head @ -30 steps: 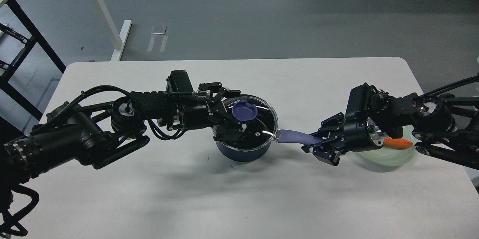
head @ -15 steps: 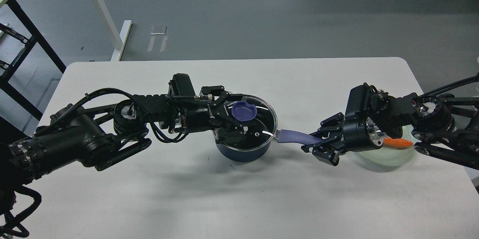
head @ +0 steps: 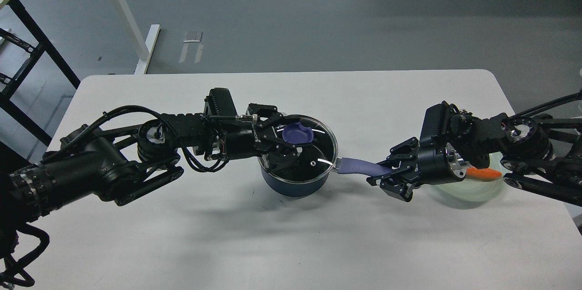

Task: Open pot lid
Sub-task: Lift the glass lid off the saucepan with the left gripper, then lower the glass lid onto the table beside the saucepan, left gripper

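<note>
A dark blue pot stands at the middle of the white table. A glass lid with a purple knob sits on it. My left gripper reaches in from the left. Its fingers have closed in on either side of the knob, under its cap. My right gripper is shut on the far end of the pot's purple handle, which points right. The lid lies flat on the pot's rim.
A pale green plate with an orange carrot piece sits at the right, partly under my right arm. Beyond the table's far edge, grey floor with a white table leg and a black rack at the back left.
My left gripper's fingers have moved forward and closed in around the purple knob. The right gripper and the pot have stayed in place.
</note>
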Available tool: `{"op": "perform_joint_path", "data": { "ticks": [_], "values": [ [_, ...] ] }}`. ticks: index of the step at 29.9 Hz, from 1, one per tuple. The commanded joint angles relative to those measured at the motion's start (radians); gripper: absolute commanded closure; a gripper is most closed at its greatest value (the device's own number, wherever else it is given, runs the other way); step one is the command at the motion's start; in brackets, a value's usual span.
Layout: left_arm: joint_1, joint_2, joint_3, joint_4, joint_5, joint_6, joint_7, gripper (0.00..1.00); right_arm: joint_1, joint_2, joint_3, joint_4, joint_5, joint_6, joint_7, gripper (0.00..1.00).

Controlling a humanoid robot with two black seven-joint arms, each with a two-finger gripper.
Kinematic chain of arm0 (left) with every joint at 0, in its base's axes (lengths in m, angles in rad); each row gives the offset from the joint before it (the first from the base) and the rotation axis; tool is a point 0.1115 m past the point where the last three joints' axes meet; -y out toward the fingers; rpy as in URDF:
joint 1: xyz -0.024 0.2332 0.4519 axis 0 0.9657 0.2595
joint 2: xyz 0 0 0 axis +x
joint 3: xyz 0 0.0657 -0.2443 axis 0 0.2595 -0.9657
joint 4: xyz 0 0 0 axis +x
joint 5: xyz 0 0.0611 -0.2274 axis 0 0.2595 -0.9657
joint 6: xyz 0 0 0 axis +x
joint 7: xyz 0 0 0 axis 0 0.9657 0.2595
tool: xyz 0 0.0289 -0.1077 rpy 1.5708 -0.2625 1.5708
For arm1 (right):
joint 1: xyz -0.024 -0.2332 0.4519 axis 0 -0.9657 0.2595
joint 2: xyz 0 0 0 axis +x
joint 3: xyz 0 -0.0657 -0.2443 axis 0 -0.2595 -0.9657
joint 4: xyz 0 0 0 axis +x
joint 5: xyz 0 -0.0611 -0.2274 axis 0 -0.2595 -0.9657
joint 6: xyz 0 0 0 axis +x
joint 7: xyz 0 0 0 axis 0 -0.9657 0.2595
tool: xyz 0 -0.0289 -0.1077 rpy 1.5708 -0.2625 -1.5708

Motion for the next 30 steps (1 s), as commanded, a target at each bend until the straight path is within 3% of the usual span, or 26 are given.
{"op": "perform_joint_path", "data": {
  "ticks": [1,11,15,24,30],
  "values": [
    [-0.02,0.021,-0.005,-0.012,-0.007,0.001,0.0,0.56,0.0,-0.001,0.0,0.0,0.004,0.0,0.0,0.68],
    [-0.056,0.263,-0.01,-0.172,-0.102,0.004,0.0,0.55,0.0,-0.003,0.0,0.0,0.009,0.0,0.0,0.68],
    [-0.043,0.381,0.0,-0.196,-0.13,0.079,0.0,0.55,0.0,-0.003,0.0,0.0,0.012,0.0,0.0,0.68],
    [0.13,0.567,0.073,-0.169,-0.162,0.31,0.0,0.55,0.0,-0.006,0.0,0.0,0.012,-0.002,0.0,0.68],
    [0.245,0.566,0.121,-0.043,-0.162,0.31,0.0,0.55,0.0,-0.009,0.0,0.0,0.014,-0.002,0.0,0.68]
  ]
}}
